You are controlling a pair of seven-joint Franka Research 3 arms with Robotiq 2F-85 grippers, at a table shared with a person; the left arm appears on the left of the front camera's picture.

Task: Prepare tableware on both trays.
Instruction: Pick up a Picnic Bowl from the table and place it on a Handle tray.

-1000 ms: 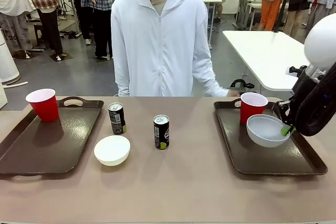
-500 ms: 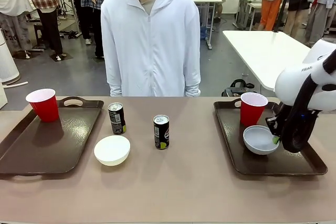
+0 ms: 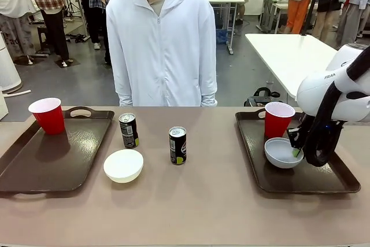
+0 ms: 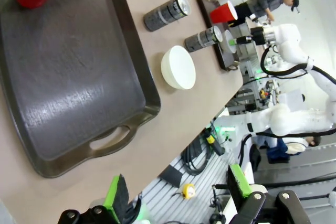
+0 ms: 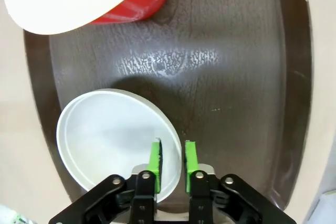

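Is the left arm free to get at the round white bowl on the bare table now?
Probably yes: the left gripper is open and empty, and the white bowl sits alone beside the dark brown tray, nothing over it.

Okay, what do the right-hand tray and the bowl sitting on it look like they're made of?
The tray looks like plastic, dark brown, semi-glossy with a fine grain: light breaks into a speckled glare patch. The bowl is smooth, pale and thin-rimmed, probably plastic or melamine, though glazed ceramic can't be ruled out.
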